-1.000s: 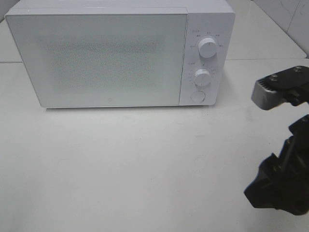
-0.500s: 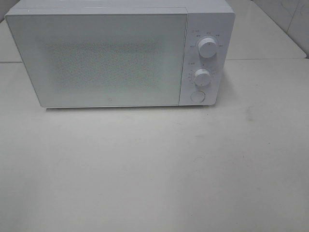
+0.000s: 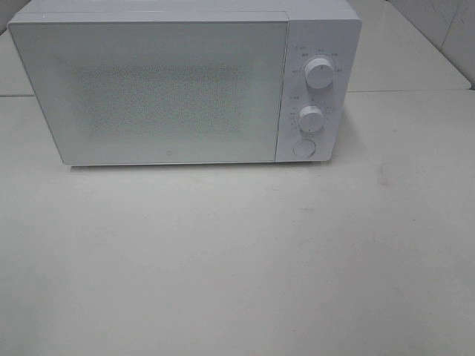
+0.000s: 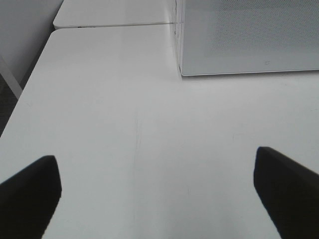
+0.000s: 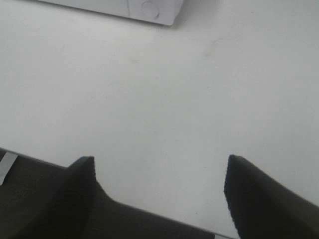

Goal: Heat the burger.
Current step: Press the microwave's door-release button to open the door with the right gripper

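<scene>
Burger: nowhere in view; perhaps behind the shut microwave (image 3: 148,89) door, impossible to tell.
Left claw (image 4: 155,162): spread wide, empty, above the bench (image 4: 124,99).
Right claw (image 5: 159,162): parted, empty.
Handling: probably light, soft, loosely stacked; easily squashed or toppled.
Hold: gently across the bun's sides, low, kept level.

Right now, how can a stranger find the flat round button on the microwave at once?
Look at the white microwave standing on the white table, then at the narrow panel right of its door. The button is lowest there, under two knobs; unlike them it is flat, with no marks printed around it.
</scene>
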Controlling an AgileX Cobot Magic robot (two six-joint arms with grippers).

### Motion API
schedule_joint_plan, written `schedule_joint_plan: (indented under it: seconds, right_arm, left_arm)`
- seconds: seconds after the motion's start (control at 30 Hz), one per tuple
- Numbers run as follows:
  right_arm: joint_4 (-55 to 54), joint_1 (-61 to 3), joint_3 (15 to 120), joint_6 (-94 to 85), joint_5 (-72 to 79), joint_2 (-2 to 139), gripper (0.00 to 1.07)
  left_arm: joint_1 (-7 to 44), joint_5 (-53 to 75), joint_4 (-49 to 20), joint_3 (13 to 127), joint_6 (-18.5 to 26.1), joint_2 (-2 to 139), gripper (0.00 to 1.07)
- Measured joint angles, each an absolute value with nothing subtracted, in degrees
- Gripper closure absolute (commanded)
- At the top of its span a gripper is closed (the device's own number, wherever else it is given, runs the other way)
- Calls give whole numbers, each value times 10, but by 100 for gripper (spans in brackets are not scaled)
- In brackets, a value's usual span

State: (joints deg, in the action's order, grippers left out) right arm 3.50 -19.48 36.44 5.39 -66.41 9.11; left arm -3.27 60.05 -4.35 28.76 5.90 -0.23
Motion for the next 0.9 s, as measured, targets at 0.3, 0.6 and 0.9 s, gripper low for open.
schedule_joint_plan:
  seconds: [0.3,0.6,0.9]
  right_arm:
    - [52,-142,335,54,-637,30,37]
    - [50,-117,290,53,-602,-2,37]
    - [50,-117,290,53,-600,-2,37]
  left_arm:
    - [-33,600,-44,288,59,-2,3]
    - [-33,600,-44,288,59,-2,3]
    - [-33,600,-44,288,59,-2,3]
